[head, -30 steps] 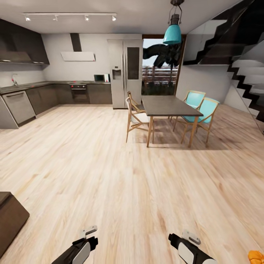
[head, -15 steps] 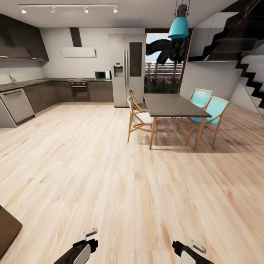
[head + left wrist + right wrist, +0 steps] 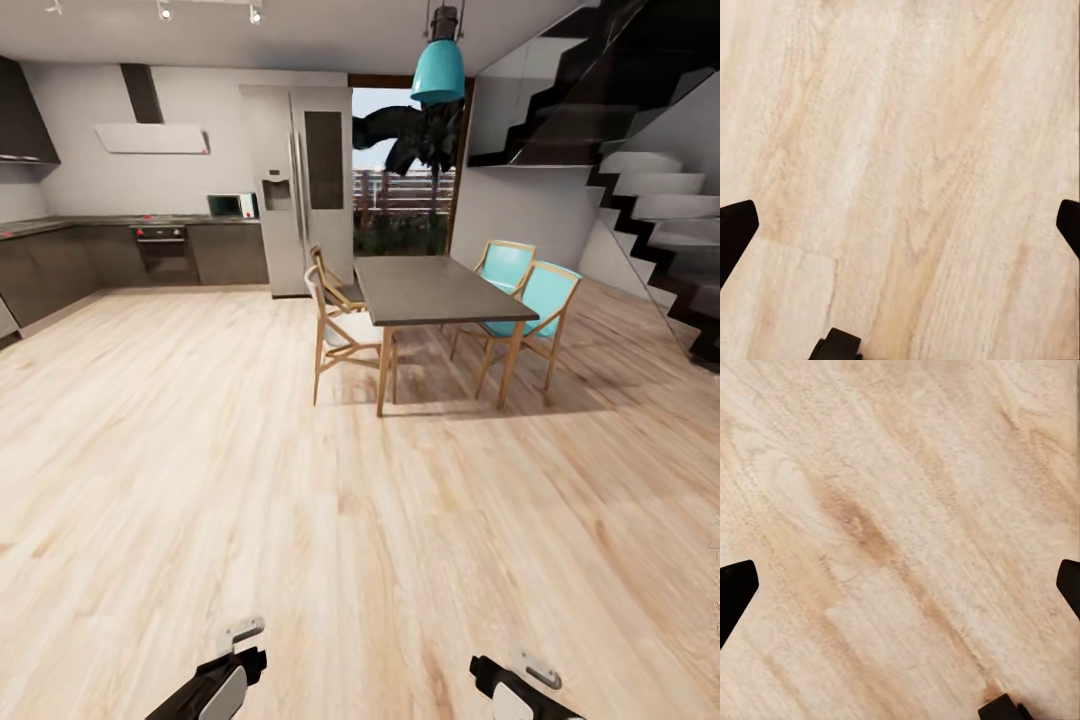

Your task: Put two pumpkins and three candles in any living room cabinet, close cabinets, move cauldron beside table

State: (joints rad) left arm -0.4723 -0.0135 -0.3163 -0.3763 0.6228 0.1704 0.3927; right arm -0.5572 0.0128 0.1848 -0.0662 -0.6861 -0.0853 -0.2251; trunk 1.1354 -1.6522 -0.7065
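A: How many chairs stood at the dining table [image 3: 440, 290]?
B: Four: two teal chairs [image 3: 525, 300], one white chair, one dark chair.
A: The grippers?
B: Left gripper [image 3: 900, 225] and right gripper [image 3: 900, 585] were spread wide, empty, above bare wood floor [image 3: 300, 520].

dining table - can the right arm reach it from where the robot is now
Probably not. The right gripper hangs low by the robot, open over bare wood floor, and the dining table stands well across the room. Nothing blocks the way; the base must drive closer.
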